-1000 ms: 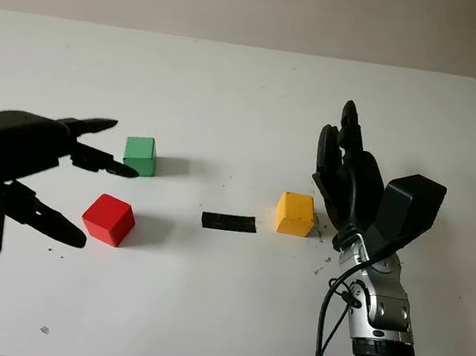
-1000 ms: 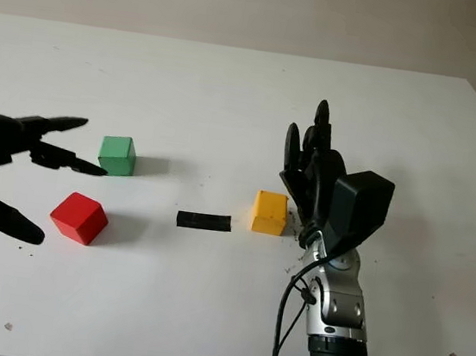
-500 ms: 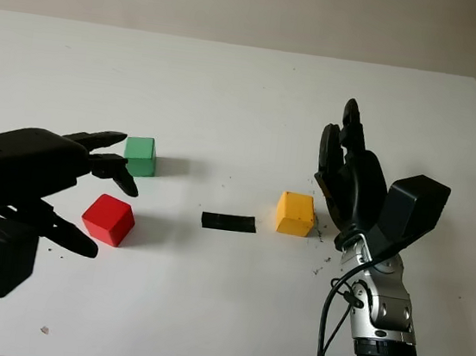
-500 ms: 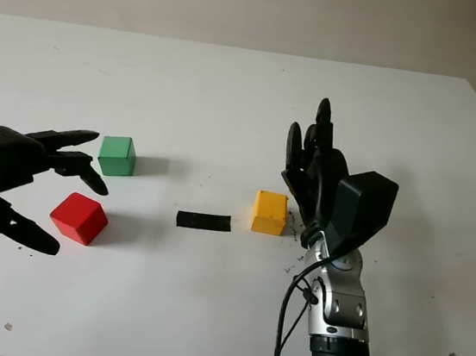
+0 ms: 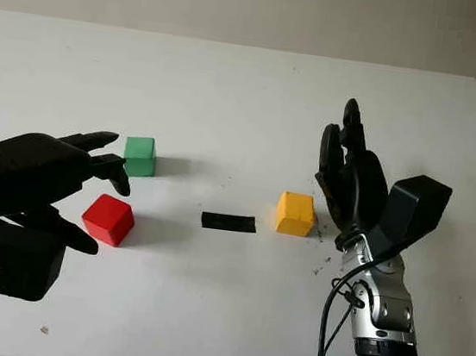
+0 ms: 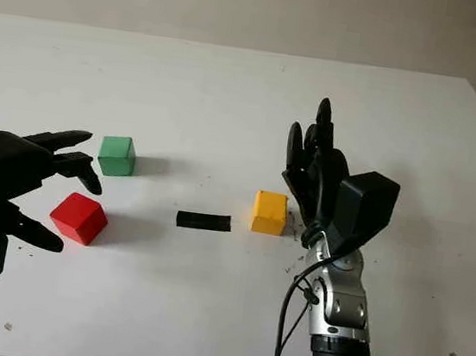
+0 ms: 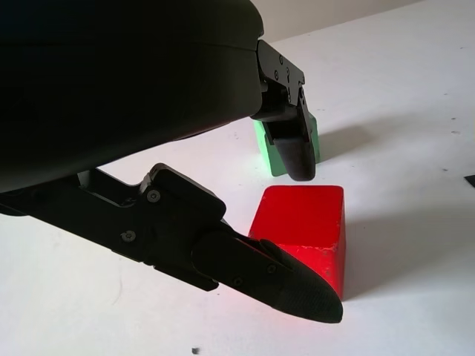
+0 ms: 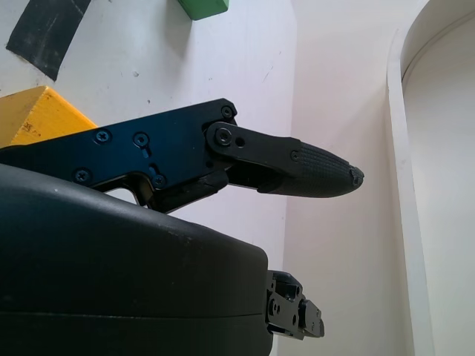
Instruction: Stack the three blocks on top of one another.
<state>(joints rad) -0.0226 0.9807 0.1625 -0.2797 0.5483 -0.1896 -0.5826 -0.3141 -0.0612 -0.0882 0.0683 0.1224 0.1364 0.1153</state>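
1. The left hand (image 5: 43, 176) hovered open beside the red block (image 5: 109, 219), holding nothing.
2. The right hand (image 5: 346, 178) stood open by the yellow block (image 5: 295, 213).
3. Closing off-centre could nudge the red block toward the green block (image 5: 140, 156).

A white table (image 5: 231, 90) fills most of the scene, lightly speckled with dark specks. Behind it runs a plain beige wall (image 5: 259, 7), evenly lit
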